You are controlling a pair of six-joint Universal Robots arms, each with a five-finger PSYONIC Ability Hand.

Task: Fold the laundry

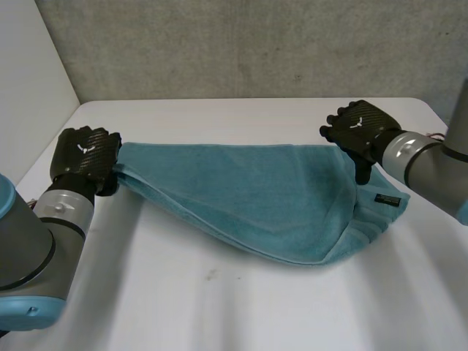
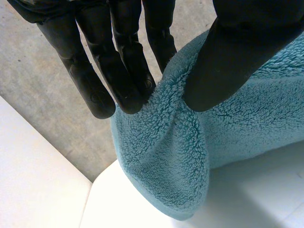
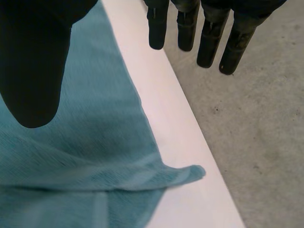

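- While the left hand (image 1: pixel 84 155) pinches one end of the towel (image 1: pixel 256 197) between its straight fingers (image 2: pixel 128 80) and its thumb (image 2: pixel 228 61), the cloth gathers into a narrow neck at that grip.
- At the other end the right hand (image 1: pixel 360 130) is spread wide. In its wrist view the fingers reach out past the table's rim, well apart from the thumb, with nothing held between them.
- That thumb hangs over the cloth; whether it actually touches is hard to tell from these angles.
- By my reading, the step in hand is stretching the towel out along its length so it can be laid flat for a fold. That puts the task at an early stage.
- The next move calls for the right hand to close on its end first. Otherwise, I'd expect a pull from the left hand to drag the whole cloth sideways.
- The towel lies across the middle of the white table (image 1: pixel 219 307), spanning from hand to hand.
- Its left end is raised, and its middle sags in a curve toward the near side.
- It is teal, with a thick looped pile and a hemmed edge.
- The right end slumps in soft pleats beside a small black label (image 1: pixel 387 199).
- One loose corner (image 3: pixel 192 172) rests on the table close to its rim.
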